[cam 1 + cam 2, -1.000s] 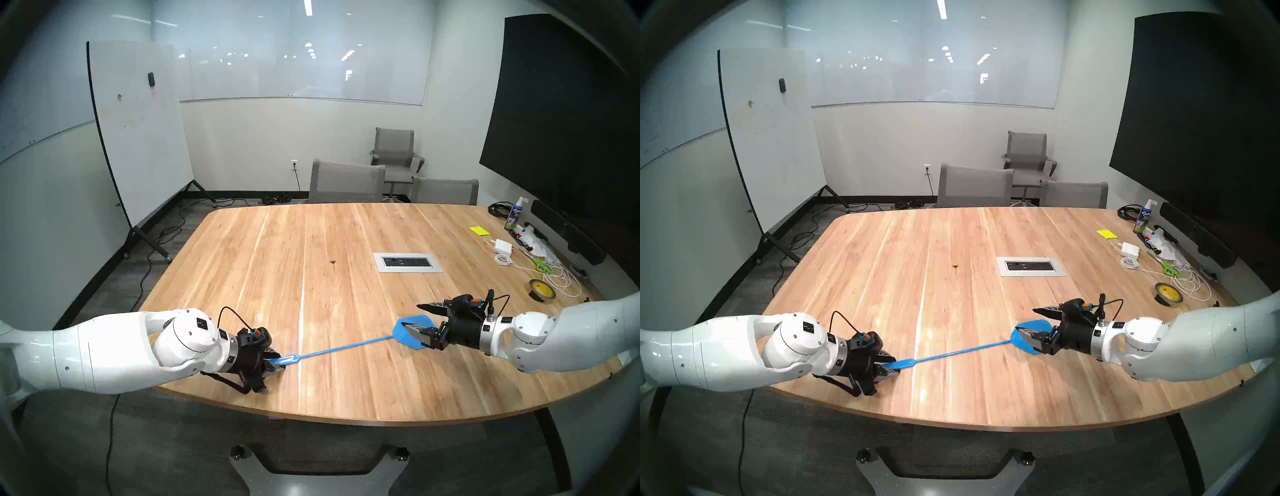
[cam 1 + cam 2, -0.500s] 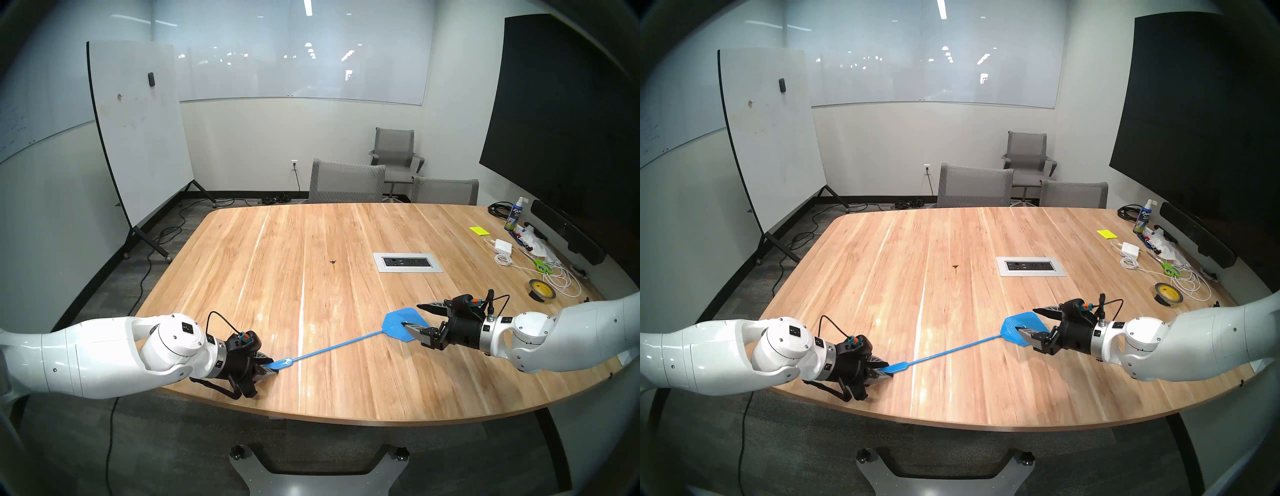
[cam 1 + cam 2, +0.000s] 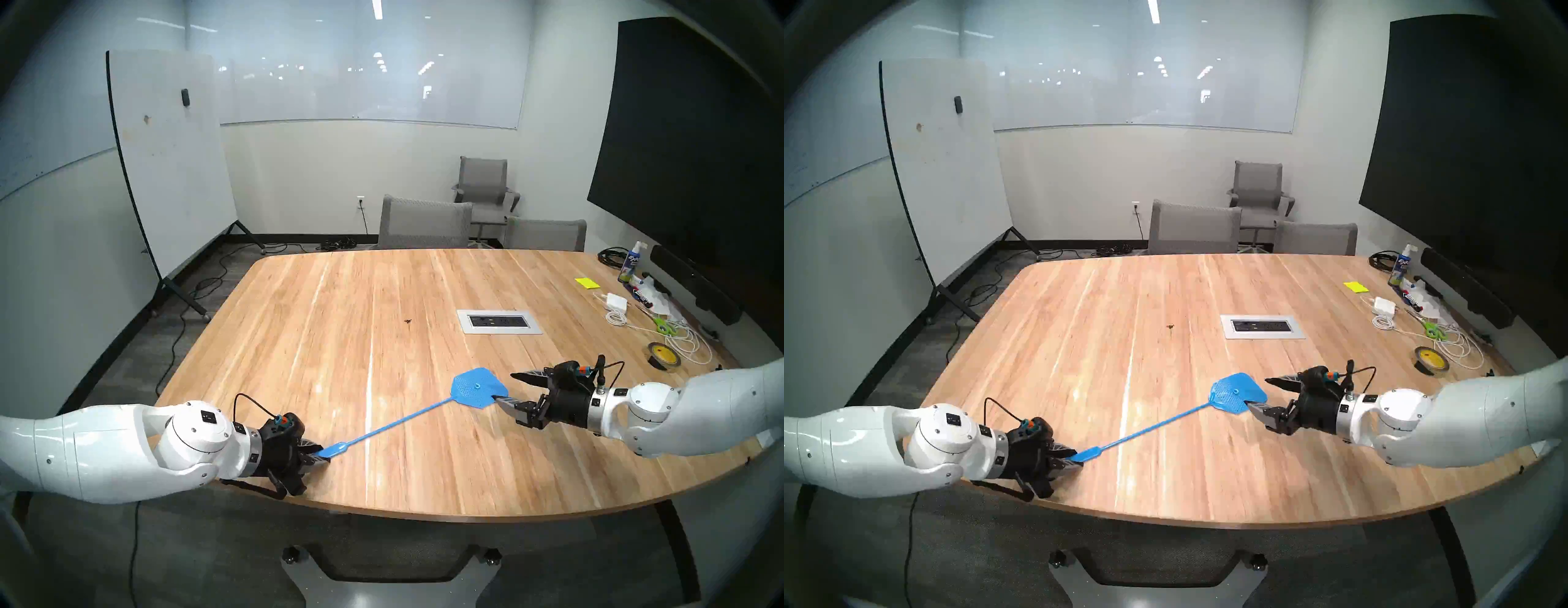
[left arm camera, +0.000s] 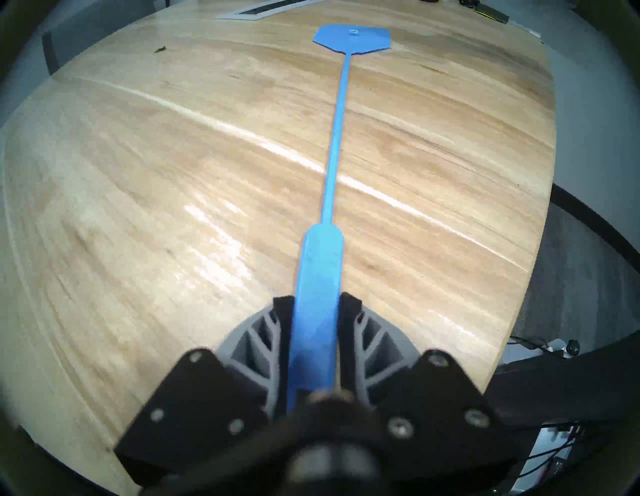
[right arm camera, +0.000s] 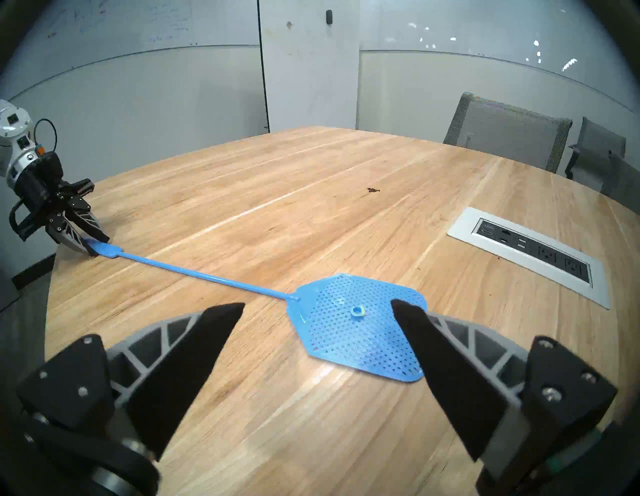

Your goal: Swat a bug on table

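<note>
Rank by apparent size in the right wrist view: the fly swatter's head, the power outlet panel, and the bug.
1. fly swatter's head, though it is nearer the camera than the power outlet panel, so the true order of these two is unsure.
2. power outlet panel.
3. bug, by far the smallest.

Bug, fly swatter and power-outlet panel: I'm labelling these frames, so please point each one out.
bug [image 3: 408,321], head stereo left view, on its dark body.
fly swatter [image 5: 360,332], right wrist view, on the perforated head.
power-outlet panel [image 3: 499,321], head stereo left view, on the dark socket strip.
</note>
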### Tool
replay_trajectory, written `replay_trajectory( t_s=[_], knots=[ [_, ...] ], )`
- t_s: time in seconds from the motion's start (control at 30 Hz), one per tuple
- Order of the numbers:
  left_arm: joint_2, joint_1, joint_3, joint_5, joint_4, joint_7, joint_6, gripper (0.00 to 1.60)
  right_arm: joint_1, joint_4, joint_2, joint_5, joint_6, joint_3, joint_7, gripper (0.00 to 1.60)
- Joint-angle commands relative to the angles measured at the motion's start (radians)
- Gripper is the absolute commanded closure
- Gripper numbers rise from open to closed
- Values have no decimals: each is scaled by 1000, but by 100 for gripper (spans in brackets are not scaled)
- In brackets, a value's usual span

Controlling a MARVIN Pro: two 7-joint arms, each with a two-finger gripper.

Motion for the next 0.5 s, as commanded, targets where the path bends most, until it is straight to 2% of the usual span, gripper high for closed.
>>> replay_trajectory(
  t_s=[0.0, 0.47],
  knots=[
    [77, 40, 34, -4, -13, 19, 7, 160, 11, 2, 2, -2, -7, 8, 2, 0],
    [147, 44, 53, -20, -60, 52, -12, 160, 11, 2, 2, -3, -8, 8, 2, 0]
  ],
)
